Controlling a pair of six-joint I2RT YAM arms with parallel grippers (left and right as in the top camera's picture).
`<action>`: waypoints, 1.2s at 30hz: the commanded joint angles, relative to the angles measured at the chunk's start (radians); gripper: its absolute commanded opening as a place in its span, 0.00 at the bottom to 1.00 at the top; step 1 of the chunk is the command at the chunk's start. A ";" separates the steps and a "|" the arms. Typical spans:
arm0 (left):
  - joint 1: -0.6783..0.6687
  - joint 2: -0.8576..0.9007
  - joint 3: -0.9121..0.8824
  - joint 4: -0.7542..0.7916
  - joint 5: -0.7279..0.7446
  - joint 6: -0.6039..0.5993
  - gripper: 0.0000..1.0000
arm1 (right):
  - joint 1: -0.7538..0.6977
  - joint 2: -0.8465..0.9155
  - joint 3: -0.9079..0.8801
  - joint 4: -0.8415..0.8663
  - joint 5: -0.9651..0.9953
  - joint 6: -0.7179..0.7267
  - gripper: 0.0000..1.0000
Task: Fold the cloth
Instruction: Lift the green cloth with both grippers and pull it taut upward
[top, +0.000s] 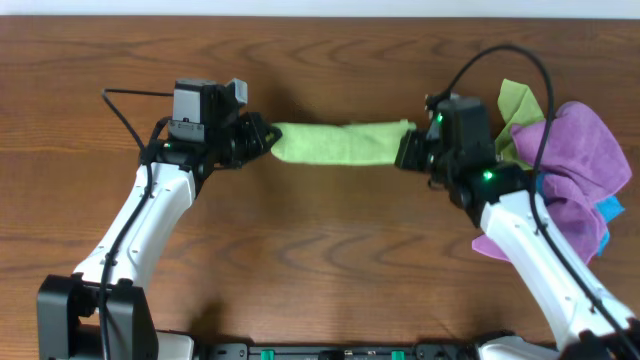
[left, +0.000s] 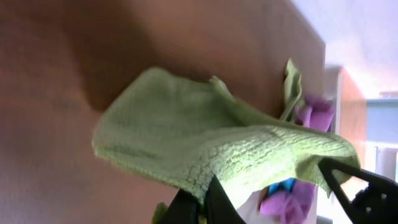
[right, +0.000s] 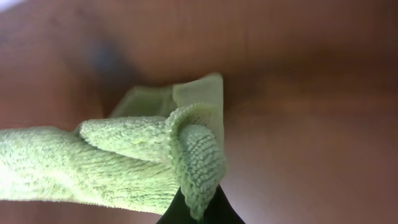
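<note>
The lime-green cloth (top: 342, 142) is stretched as a narrow band between my two grippers, above the wooden table. My left gripper (top: 262, 137) is shut on its left end; in the left wrist view the cloth (left: 205, 140) sags away from the black fingers (left: 214, 202) that pinch its edge. My right gripper (top: 408, 150) is shut on the right end. In the right wrist view a folded edge of the cloth (right: 193, 155) runs down between the dark fingertips (right: 221, 211).
A pile of purple cloths (top: 575, 170) with another lime-green cloth (top: 518, 105) and a bit of blue (top: 608, 212) lies at the right, just behind my right arm. Bare wooden table (top: 330, 250) lies in front.
</note>
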 joint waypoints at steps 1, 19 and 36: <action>0.002 -0.006 0.019 0.080 -0.083 -0.084 0.06 | -0.020 0.079 0.099 0.019 -0.008 -0.089 0.01; 0.073 0.256 0.449 0.113 0.008 -0.052 0.06 | -0.053 0.338 0.562 -0.041 0.071 -0.236 0.01; 0.057 0.257 0.233 -0.639 0.048 0.359 0.06 | -0.006 0.337 0.346 -0.610 -0.024 -0.215 0.01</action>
